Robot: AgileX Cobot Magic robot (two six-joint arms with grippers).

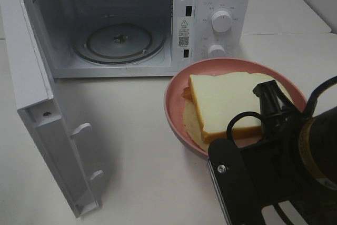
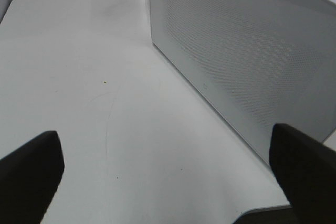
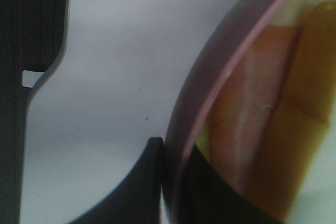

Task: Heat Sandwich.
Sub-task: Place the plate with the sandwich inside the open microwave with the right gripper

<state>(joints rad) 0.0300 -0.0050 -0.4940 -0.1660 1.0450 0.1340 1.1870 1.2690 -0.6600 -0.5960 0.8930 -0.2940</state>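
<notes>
The sandwich (image 1: 226, 101), thick pale bread with a yellowish filling, lies on the round pink plate (image 1: 176, 109) in front of the microwave's control panel. My right gripper (image 1: 274, 104) reaches over the plate's near right edge. In the right wrist view one dark finger (image 3: 152, 182) sits outside the plate's rim (image 3: 231, 51) and another shows just inside it, so the gripper (image 3: 176, 182) is closed on the rim. The sandwich's orange-yellow side (image 3: 273, 103) shows on the right of that view. My left gripper (image 2: 168, 177) is open and empty over bare table, out of the high view.
The white microwave (image 1: 221, 3) stands at the back with its door (image 1: 37, 93) swung wide open to the left. The glass turntable (image 1: 118, 43) inside is bare. The left wrist view shows the microwave's perforated panel (image 2: 247, 51) close by.
</notes>
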